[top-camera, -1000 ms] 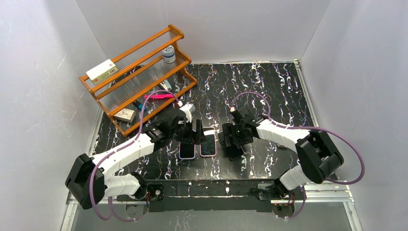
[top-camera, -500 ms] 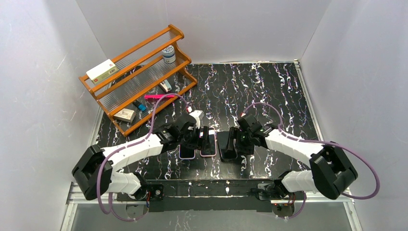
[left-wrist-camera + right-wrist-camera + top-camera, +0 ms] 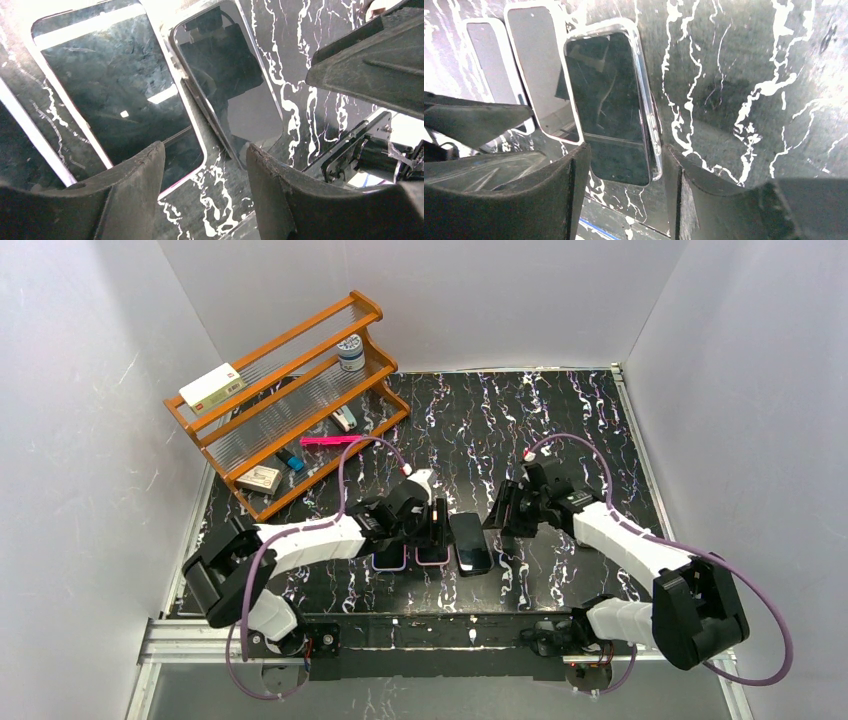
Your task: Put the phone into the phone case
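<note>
A black phone (image 3: 470, 543) lies flat on the marbled table inside a clear phone case whose rim (image 3: 651, 125) shows along its right side. In the left wrist view the phone (image 3: 230, 85) sits just beyond the fingers. My left gripper (image 3: 437, 523) hovers low over the gap between this phone and a pink-rimmed phone (image 3: 432, 540), open, with nothing between its fingers (image 3: 135, 185). My right gripper (image 3: 500, 512) stands just right of the black phone (image 3: 609, 100), open and holding nothing.
A second pink-rimmed phone (image 3: 390, 555) lies left of the first. A wooden rack (image 3: 285, 400) with a box, a jar and small items stands at the back left. The table's front rail (image 3: 430, 630) runs close below the phones.
My right gripper has risen a little and turned, uncovering the black phone in its case. My left gripper has shifted right over the pink-rimmed phones. Both sets of jaws have narrowed.
</note>
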Available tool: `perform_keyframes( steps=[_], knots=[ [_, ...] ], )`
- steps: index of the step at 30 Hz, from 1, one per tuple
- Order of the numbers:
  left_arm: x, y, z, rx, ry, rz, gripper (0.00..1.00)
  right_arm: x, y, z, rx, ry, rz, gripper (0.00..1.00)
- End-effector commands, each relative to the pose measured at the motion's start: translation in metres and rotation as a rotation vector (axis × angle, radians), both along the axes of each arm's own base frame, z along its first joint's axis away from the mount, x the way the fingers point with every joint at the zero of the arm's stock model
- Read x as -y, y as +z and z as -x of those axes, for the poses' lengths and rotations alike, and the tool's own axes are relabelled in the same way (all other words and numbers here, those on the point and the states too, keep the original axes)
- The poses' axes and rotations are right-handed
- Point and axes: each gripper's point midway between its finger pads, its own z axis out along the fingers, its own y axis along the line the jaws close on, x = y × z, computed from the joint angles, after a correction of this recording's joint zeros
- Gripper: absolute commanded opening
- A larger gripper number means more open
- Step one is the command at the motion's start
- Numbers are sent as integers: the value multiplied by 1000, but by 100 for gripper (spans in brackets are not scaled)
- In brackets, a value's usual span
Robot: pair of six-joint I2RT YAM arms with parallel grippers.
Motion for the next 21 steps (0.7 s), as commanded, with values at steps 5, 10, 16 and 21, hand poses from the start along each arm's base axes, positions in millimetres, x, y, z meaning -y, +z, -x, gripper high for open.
perform_keyframes(
  steps=[5, 10, 16, 21],
  knots=[
    [41, 3, -9, -19, 7, 112, 56, 5, 11, -15, 52, 34, -120, 57],
    [48, -8, -11, -35, 7, 100, 52, 10, 10, -13, 54, 24, -139, 55],
    [61, -18, -11, -56, -21, 89, 48, 9, 6, -8, 40, 17, -180, 54],
    [67, -29, -11, -70, -22, 74, 42, 8, 2, -4, 19, 15, -204, 55]
  ],
)
